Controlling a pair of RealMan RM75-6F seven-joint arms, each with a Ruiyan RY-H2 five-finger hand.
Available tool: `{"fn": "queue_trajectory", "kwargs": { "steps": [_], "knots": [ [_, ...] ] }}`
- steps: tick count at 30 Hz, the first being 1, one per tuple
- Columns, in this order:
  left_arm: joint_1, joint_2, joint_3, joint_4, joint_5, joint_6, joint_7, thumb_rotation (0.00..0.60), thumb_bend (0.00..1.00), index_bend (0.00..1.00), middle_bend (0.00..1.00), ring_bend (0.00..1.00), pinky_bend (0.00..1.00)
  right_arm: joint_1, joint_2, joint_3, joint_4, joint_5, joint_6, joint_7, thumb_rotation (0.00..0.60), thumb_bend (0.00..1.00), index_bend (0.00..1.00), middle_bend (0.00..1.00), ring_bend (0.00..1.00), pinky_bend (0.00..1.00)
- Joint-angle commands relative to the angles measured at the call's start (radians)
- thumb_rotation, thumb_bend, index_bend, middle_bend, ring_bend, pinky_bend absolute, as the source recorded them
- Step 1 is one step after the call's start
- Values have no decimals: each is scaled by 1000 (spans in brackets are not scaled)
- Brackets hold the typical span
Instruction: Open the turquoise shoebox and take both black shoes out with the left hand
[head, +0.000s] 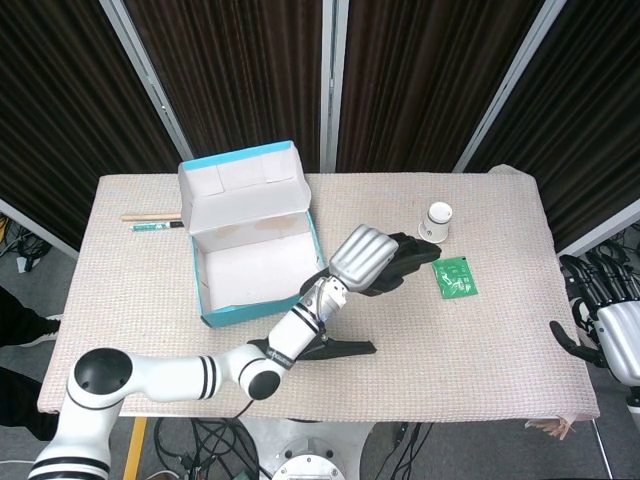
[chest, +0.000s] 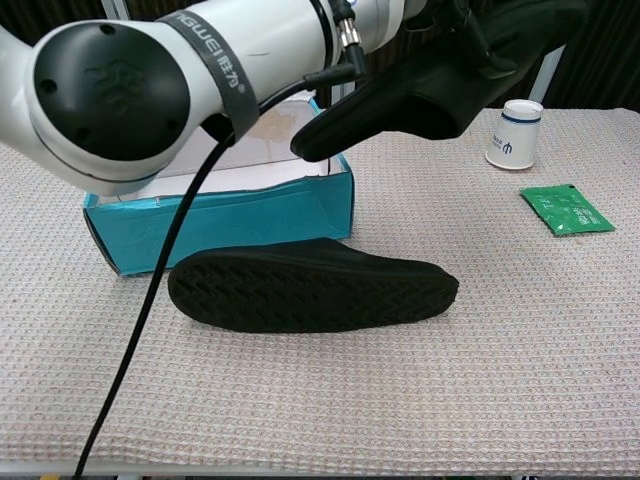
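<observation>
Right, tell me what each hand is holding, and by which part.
The left hand holds a black shoe in the air, gripped near its upper end; the exact part is hidden. The right hand holds nothing.

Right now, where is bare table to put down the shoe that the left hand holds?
Free: the cloth between the shoe on the table and the green packet. Crowded: around the box and the cup. The left hand grips the second shoe.

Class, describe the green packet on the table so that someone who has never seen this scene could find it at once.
Start at the turquoise shoebox on the table's left and look across to the far right side. There, just nearer the robot than the white paper cup, lies the green packet, flat on the woven cloth. It is the only green packet, small and square.
</observation>
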Motion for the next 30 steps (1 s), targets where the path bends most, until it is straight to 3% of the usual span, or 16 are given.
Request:
{"fn": "queue_trajectory", "kwargs": {
  "steps": [1,6,9,10,13,14,16,18,20,22,24,26,30],
  "knots": [
    [-34,-14,-4,-46,-120,10,111,600,618,599,663,653,891,-1,-3,-2,8,-3,2,9,600,238,0,104,0,30],
    [-45,-15,13,-71,-256,12,191,600,615,541,610,609,881,-2,-7,-4,19,-4,4,20,600,238,0,104,0,30],
    [-57,-7,14,-96,-344,14,237,600,550,392,489,503,832,-1,-8,-5,19,-7,4,20,600,238,0,104,0,30],
    [-61,-6,12,-102,-363,14,244,600,516,311,423,441,788,-1,-8,-5,18,-8,3,19,600,238,0,104,0,30],
    [-74,12,14,-115,-417,-6,260,584,365,116,196,167,449,-1,-6,-5,13,-12,6,14,600,238,0,104,0,30],
    [-79,15,17,-112,-424,-3,265,538,288,81,119,70,313,-2,-5,-6,11,-14,8,12,600,238,0,104,0,30],
    [-80,13,22,-102,-423,13,264,419,206,53,48,8,209,-3,-4,-6,8,-14,10,10,600,239,0,104,0,30],
    [-73,11,28,-93,-409,24,244,292,143,38,8,0,149,-3,-3,-6,7,-12,9,9,600,238,0,103,0,30],
    [-56,24,33,-100,-400,20,215,250,117,36,0,0,130,-3,-4,-7,7,-11,6,8,600,238,0,104,0,30],
    [-31,56,38,-127,-395,12,189,290,111,36,0,0,126,-2,-5,-8,10,-9,2,12,600,239,0,104,0,30],
    [15,123,49,-188,-390,12,161,464,111,36,0,0,127,2,-6,-9,16,-1,-10,20,600,239,0,104,0,30],
    [80,209,62,-256,-356,41,127,588,112,37,0,0,128,5,-8,-10,25,9,-24,34,600,238,0,104,0,30],
    [237,358,105,-323,-246,154,34,600,112,54,34,0,129,15,-18,-11,47,21,-49,55,600,239,0,104,0,30]
  ]
}}
